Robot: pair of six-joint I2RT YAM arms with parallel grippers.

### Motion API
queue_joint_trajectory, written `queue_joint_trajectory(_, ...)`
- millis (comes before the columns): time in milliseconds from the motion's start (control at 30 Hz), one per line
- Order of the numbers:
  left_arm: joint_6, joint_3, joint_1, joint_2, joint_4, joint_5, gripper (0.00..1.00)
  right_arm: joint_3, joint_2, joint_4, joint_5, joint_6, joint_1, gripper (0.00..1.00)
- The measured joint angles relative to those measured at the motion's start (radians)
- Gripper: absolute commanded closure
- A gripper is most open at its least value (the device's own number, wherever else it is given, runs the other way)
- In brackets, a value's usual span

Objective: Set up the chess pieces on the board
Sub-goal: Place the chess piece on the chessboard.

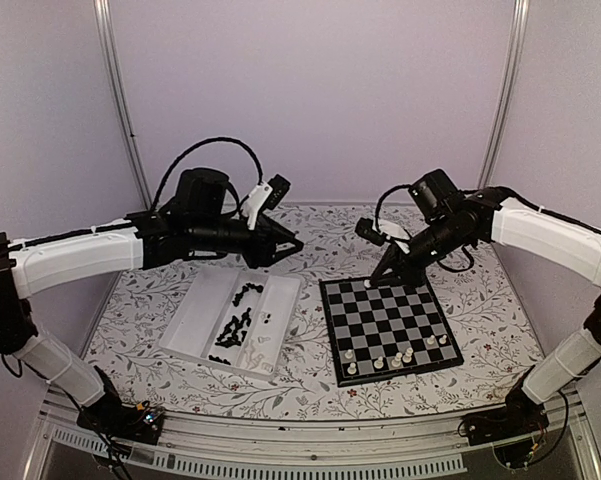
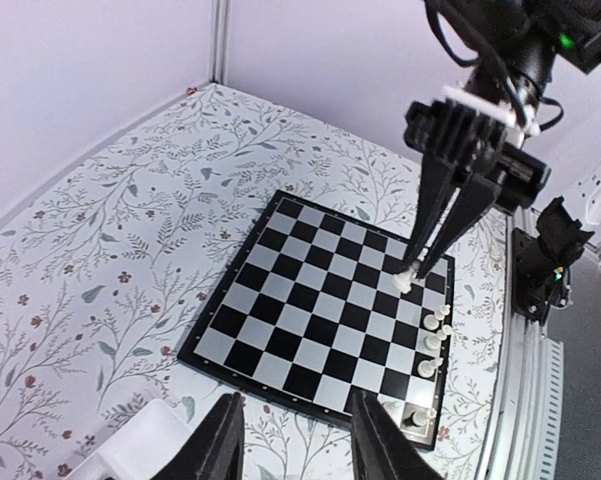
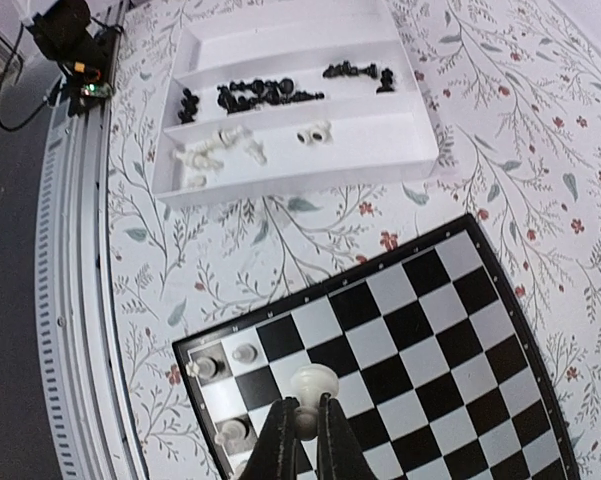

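Note:
The board (image 1: 380,315) lies right of centre, with several white pieces (image 1: 400,355) along its near edge. My right gripper (image 1: 372,280) is shut on a white pawn (image 3: 313,385) and holds it by the head over the board's far left corner. In the right wrist view the gripper (image 3: 305,420) has the pawn above squares beside standing white pieces (image 3: 220,365). My left gripper (image 1: 285,245) is open and empty, hovering above the far end of the tray (image 1: 195,310). Its fingers (image 2: 220,440) frame the board (image 2: 320,300) from afar.
The white tray (image 3: 360,150) left of the board holds loose black pieces (image 3: 260,95) and a few white ones (image 3: 220,150). Flowered cloth covers the table. Walls and metal posts stand behind; the arm base and cables (image 3: 75,50) sit at the near edge.

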Motion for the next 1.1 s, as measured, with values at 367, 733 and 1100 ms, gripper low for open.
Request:
queue_joint_trajectory(367, 0.048, -0.028, 0.041, -0.05, -0.072, -0.051, 0.6, -0.209, -0.068, -0.136, 0.21, -0.172, 0.0, 1.0)
queue_joint_trajectory(733, 0.047, -0.028, 0.042, -0.027, -0.079, -0.051, 0.59, -0.283, 0.009, -0.188, 0.311, -0.213, 0.0, 1.0)
queue_joint_trajectory(1100, 0.041, -0.029, 0.042, -0.027, -0.083, -0.051, 0.59, -0.338, 0.033, -0.185, 0.381, -0.217, 0.0, 1.0)
